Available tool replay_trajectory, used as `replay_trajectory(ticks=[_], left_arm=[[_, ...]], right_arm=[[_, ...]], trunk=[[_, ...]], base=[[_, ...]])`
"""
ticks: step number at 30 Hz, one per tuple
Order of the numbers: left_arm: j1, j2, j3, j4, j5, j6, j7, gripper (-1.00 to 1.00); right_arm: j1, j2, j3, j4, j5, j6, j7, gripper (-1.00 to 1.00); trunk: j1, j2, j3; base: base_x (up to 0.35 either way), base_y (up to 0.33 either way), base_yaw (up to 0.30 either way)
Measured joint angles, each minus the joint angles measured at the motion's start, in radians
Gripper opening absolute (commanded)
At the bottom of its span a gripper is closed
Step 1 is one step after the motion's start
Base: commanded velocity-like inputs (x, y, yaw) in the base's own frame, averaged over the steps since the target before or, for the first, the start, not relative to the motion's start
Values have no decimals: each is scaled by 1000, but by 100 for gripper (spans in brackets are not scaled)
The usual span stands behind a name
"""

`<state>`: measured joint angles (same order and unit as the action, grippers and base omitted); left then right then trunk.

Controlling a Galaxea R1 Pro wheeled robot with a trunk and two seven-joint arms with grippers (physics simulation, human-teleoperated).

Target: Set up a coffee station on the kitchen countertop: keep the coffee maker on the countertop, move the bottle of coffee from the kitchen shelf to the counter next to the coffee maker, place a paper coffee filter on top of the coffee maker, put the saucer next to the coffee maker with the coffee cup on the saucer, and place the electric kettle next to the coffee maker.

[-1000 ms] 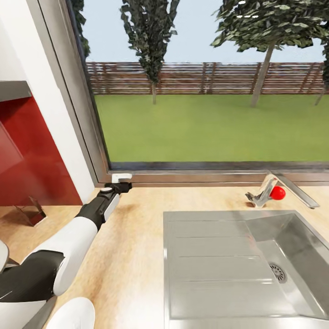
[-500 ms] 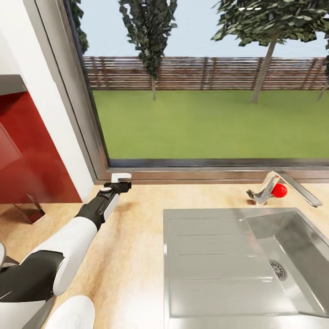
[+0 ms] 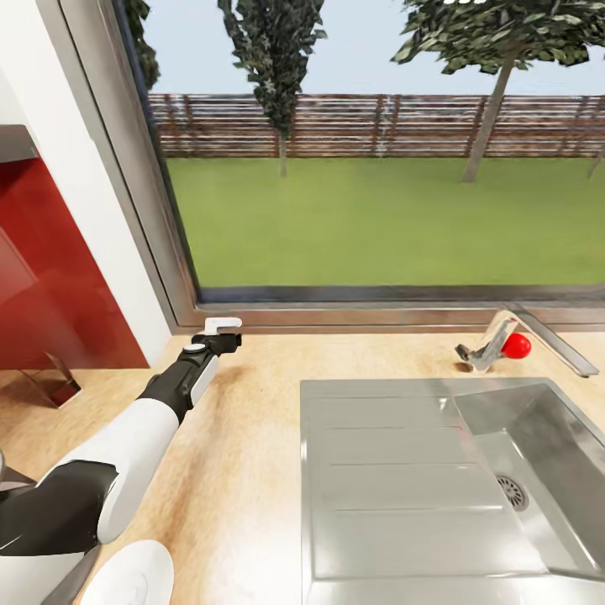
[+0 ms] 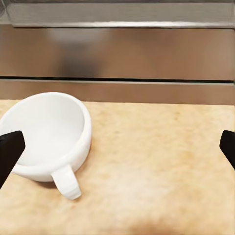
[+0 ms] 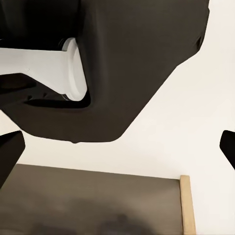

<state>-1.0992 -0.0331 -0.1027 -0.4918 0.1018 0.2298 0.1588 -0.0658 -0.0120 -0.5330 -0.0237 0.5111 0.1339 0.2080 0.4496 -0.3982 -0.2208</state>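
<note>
Your left claw (image 4: 117, 144) is spread wide with nothing in it, and the white cup (image 4: 46, 137) sits upright on the tabletop (image 3: 252, 437) by the window frame (image 3: 353, 318), off toward one finger, not centred between the two. Shift the claw sideways until the cup's wall lies between the fingers before closing, and keep clear of the handle. Your right claw (image 5: 117, 147) also looks wide open, holding nothing.

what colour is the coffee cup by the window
Plain white, inside and out; the coffee cup shows best in the left wrist view.
</note>
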Motion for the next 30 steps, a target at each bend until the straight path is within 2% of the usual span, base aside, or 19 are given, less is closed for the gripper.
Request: replay_trajectory(ticks=[11, 18, 30], left_arm=[[0, 0, -1, 0, 0, 0, -6, 100], [1, 17, -1, -1, 0, -1, 1, 100], [1, 19, 0, 0, 0, 0, 0, 100]], right_arm=[[0, 0, 0, 0, 0, 0, 0, 100], [0, 0, 0, 0, 0, -1, -1, 100], [0, 0, 0, -1, 0, -3, -2, 100]], trunk=[[0, 0, -18], [0, 0, -29], [0, 0, -31]], base=[[0, 0, 0], [0, 0, 0], [0, 0, 0]])
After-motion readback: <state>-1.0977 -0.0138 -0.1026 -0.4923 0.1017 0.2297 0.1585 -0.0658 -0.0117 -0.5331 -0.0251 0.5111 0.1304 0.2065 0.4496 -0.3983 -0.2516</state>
